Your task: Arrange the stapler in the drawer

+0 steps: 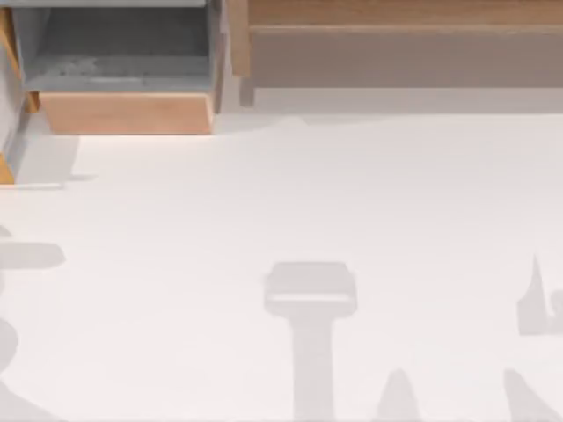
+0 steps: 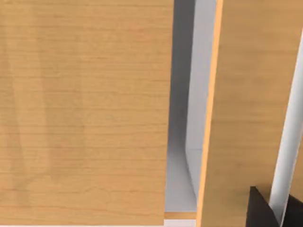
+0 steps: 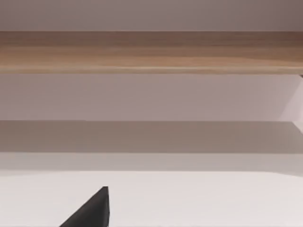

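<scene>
At top left, the drawer (image 1: 126, 112) stands open, wood-fronted, grey-floored.

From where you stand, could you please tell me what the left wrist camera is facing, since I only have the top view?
Observer: It faces light wooden panels close up, with a narrow grey gap between them. The left gripper is right beside that wood.
Operator: Thank you. On my screen the drawer stands open at the top left. What does the right wrist camera face?
Observer: It faces the shelf unit side-on, a wooden board above a grey recess. The right gripper is in front of it, over the white table.
</scene>
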{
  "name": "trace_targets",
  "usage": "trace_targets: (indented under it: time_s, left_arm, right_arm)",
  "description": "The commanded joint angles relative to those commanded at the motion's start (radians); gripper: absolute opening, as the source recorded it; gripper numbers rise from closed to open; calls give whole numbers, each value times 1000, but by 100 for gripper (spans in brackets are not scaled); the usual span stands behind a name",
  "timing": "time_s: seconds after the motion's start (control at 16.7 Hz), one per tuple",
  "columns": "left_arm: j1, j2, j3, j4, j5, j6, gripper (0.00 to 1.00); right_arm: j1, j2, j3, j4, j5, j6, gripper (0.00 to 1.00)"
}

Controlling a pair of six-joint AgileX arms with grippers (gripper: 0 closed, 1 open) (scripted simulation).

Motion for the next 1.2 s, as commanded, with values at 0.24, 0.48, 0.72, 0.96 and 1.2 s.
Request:
trace_targets:
  time_s: [0.24,0.48,0.72,0.96,1.2]
  left_arm:
    - [-36,48,104,-53,-35,1,0]
    - [-82,102,233,-124,-82,-3,0]
    - [-88,107,245,-133,-88,-5,0]
    - [-95,124,277,-151,-90,-3,0]
    - [-125,188,411,-221,-121,-5,0]
  right_arm:
    - [0,0,0,0,0,0,100]
    - [0,0,0,0,0,0,100]
    - [0,0,0,0,0,0,100]
    - [0,0,0,0,0,0,100]
    - [0,0,0,0,0,0,100]
